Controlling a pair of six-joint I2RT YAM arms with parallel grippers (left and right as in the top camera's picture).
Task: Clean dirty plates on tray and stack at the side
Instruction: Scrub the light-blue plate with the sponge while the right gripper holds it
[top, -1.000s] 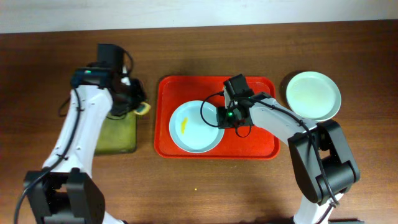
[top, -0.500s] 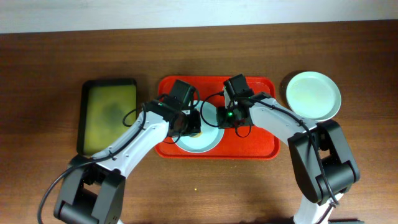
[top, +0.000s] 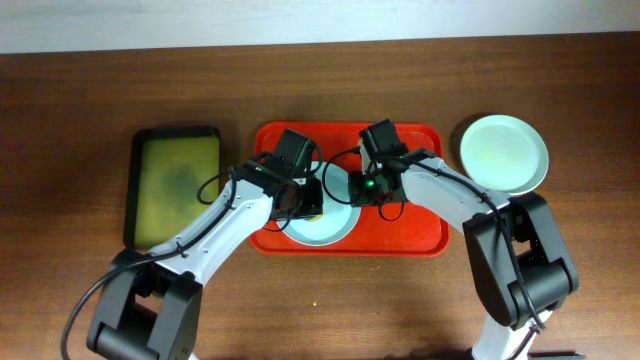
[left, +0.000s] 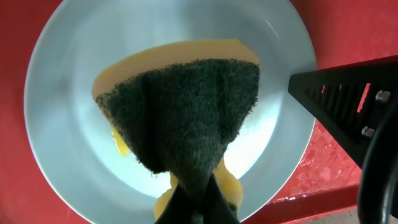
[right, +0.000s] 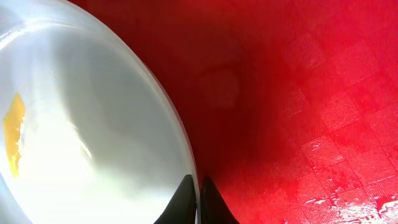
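Pinching the plate (left: 62, 124) by its rim, the right jaws steady it. Left jaws clamp the sponge (left: 180, 112), ready for scrubbing

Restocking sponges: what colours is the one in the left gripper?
The sponge is dark green scrub over yellow foam; clearest in the left wrist view.

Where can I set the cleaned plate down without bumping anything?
Bare wood runs along the table behind the red tray, in front of it, and right of the pale green plate. Crowded: tray centre, where the left fingers hold the sponge over the blue plate and the right fingers pinch its rim.
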